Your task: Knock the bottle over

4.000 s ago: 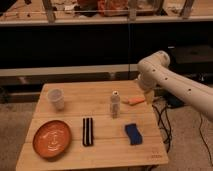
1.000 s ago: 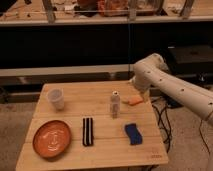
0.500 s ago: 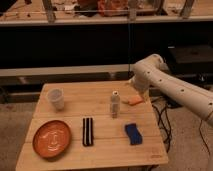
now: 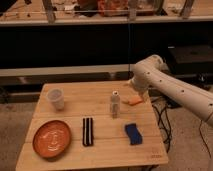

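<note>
One upright bottle (image 4: 115, 104) stands on the counter (image 4: 102, 146) just beside my end effector (image 4: 136, 98), which is open.

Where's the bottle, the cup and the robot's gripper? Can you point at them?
bottle (image 4: 115, 105), camera view, middle of its pale body.
cup (image 4: 55, 99), camera view, its front wall.
gripper (image 4: 137, 95), camera view, its lower tip, near the bottle, not touching it.

Dim, warm light from above. Shelf recess (image 4: 75, 47) at 12 o'clock stays dark. Gripper (image 4: 136, 98), at 3 o'clock of the bottle (image 4: 115, 105), is evenly lit.
</note>
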### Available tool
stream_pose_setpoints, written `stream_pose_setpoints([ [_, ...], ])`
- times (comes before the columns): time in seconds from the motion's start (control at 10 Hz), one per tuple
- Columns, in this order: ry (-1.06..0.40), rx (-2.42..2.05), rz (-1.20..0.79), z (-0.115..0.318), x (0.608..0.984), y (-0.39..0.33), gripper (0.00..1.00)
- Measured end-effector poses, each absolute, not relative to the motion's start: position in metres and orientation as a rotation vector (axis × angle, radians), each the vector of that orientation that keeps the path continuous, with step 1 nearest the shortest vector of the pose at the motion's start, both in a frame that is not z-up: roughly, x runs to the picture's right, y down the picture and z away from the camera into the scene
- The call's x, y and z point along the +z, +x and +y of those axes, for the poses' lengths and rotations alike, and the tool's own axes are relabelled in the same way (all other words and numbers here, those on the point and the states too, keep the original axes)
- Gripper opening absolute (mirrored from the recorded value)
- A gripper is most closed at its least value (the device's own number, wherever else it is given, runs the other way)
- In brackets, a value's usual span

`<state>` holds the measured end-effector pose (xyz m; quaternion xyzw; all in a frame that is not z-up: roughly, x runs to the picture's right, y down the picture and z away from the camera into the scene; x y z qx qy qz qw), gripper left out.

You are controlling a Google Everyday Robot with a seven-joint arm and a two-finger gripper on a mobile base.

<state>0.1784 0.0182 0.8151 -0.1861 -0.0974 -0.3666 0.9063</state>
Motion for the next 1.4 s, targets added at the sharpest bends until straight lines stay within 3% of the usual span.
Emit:
stream_pose_setpoints([
  [1.4, -0.352, -0.943, -0.282, 0.024, 0.816, 0.165, 0.80],
])
